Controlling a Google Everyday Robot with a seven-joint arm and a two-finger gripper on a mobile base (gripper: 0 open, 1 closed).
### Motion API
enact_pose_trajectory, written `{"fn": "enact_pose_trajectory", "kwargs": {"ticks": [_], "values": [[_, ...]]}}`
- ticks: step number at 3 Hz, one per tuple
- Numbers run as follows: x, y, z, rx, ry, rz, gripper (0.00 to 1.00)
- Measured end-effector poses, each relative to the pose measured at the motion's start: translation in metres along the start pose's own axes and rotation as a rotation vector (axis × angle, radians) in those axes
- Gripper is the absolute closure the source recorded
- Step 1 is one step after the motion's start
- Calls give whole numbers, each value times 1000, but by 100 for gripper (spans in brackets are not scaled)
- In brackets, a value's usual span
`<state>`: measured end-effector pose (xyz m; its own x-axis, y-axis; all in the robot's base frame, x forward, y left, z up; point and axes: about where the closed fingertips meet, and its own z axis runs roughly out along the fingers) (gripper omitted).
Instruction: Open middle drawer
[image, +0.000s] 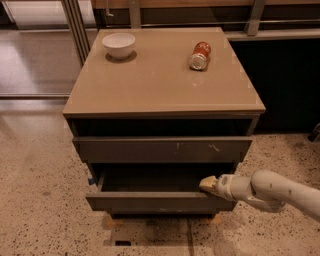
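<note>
The middle drawer (160, 202) is a wide dark grey-brown drawer with a flat handleless front. It stands pulled out a short way, and its dark tray (150, 179) shows behind the front. My gripper (208, 184) comes in from the lower right on a white arm (270, 190). Its tan tip rests at the top edge of the drawer front, near its right end. Above it is the drawer front with white scratch marks (162, 149), which is closed.
The cabinet's tan top (160, 80) carries a white bowl (119, 45) at the back left and a red can (200, 55) lying on its side at the back right. Speckled floor (40, 200) surrounds the cabinet. A dark wall panel (285, 85) stands to the right.
</note>
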<state>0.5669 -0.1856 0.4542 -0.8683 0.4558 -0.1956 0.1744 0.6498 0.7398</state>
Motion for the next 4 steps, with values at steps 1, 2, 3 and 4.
{"fn": "enact_pose_trajectory", "kwargs": {"ticks": [1,2,3,4], "values": [[0,0,0,0,0,0,100],[-4,-2,6,21,17,17,100],[-5,-11,10,40,55,59,100],[1,-17,10,28,85,91,100]]}}
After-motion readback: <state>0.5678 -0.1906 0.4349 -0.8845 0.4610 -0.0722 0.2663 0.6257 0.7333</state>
